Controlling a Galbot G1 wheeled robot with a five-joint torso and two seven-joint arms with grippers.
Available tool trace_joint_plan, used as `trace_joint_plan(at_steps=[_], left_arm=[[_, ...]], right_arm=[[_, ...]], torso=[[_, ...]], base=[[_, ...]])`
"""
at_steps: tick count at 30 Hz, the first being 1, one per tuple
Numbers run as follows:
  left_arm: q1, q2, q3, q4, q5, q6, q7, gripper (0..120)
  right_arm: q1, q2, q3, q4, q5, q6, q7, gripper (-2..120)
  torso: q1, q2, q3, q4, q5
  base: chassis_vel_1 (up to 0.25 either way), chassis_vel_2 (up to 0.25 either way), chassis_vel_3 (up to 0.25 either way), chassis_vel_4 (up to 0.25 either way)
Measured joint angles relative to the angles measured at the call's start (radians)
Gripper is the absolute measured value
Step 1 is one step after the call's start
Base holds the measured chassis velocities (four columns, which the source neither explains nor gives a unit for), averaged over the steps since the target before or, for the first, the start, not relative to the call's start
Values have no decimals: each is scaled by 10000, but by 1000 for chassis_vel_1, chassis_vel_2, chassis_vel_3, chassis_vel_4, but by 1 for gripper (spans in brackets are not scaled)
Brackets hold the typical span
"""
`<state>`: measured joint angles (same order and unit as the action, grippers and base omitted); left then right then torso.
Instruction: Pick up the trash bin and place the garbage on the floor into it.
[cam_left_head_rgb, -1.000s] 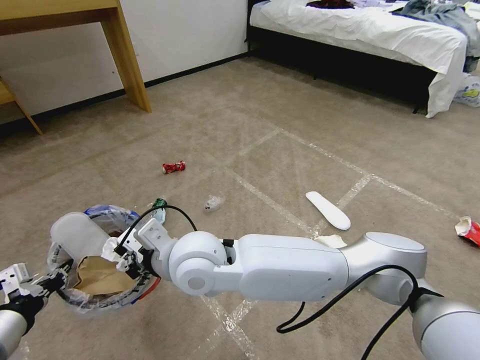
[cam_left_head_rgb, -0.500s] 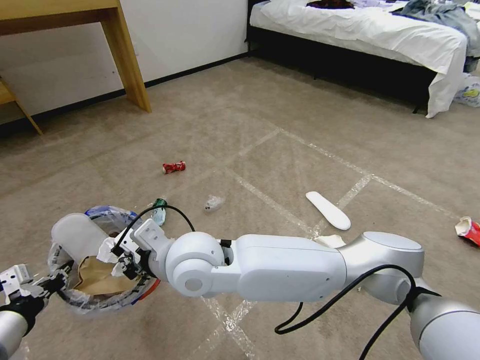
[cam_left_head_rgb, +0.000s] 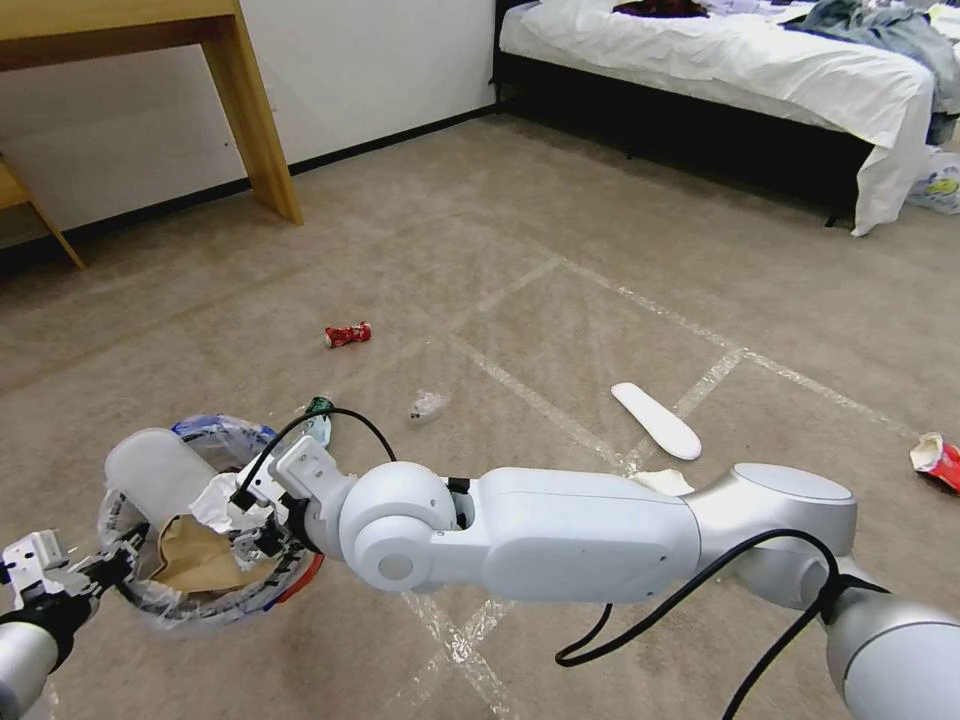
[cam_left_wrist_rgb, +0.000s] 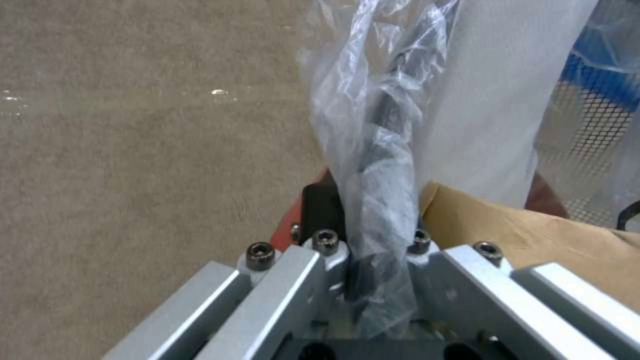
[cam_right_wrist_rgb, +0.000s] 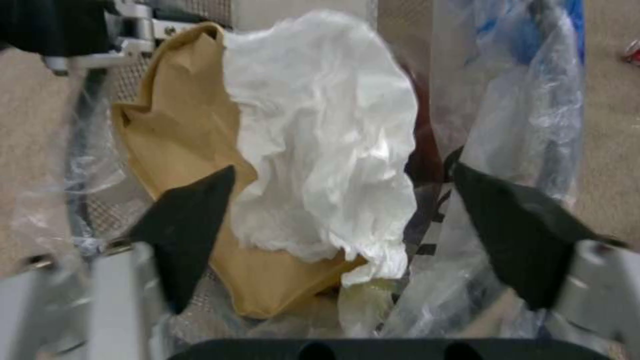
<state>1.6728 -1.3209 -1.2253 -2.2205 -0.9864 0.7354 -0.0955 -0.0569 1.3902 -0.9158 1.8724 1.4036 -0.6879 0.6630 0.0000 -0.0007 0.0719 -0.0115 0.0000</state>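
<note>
1. Left gripper (cam_left_head_rgb: 100, 570) clamped on the rim of the trash bin (cam_left_head_rgb: 190, 608), near left on the floor (cam_left_head_rgb: 560, 200).
2. Right gripper (cam_right_wrist_rgb: 337, 220) spread apart over the bin; crumpled tissue (cam_right_wrist_rgb: 327, 140) lying loose atop brown paper bag (cam_right_wrist_rgb: 180, 135).

The trash bin (cam_left_head_rgb: 296, 580) is red, lined with clear plastic printed blue. Inside lie a brown paper bag (cam_right_wrist_rgb: 180, 145) and a white crumpled tissue (cam_right_wrist_rgb: 327, 145). The floor (cam_left_head_rgb: 560, 250) is beige-grey carpet with whitish tape lines. A can (cam_left_head_rgb: 347, 334), perhaps crushed, is red.

crinkled glossy plastic bag (cam_left_wrist_rgb: 373, 125), matt carpet (cam_left_head_rgb: 620, 250)
</note>
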Motion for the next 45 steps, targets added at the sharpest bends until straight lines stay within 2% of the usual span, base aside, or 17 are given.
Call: trace_joint_plan(at_steps=[13,23,29,39,42,44,45], left_arm=[[-106,-82,75,144,177,0,103,1],[-117,-88,30,219,200,0,111,1],[-120,-12,-39,242,179,0,111,1],[45,171,-261,211,4,0,87,1],[57,187,-276,230,4,0,87,1],[52,188,-276,232,4,0,87,1],[42,188,-276,233,1,0,87,1]], right_arm=[[154,70,417,413,163,-5,103,88],[304,-263,945,1110,357,-100,233,88],[289,-750,1536,1720,516,-129,265,88],[-592,-1861,3780,2352,566,119,-40,88],[-1068,-2648,4768,2569,313,548,-475,88],[-1247,-2895,5033,2632,181,724,-642,90],[-1600,-3293,5429,2708,-183,1200,-1062,93]], torso=[[0,0,0,0,0],[0,0,0,1,0],[0,0,0,0,1],[0,0,0,0,3],[0,0,0,0,1],[0,0,0,0,3],[0,0,0,-1,2]], base=[[0,0,0,0],[0,0,0,0],[0,0,0,0],[0,0,0,0],[0,0,0,0],[0,0,0,0],[0,0,0,0]])
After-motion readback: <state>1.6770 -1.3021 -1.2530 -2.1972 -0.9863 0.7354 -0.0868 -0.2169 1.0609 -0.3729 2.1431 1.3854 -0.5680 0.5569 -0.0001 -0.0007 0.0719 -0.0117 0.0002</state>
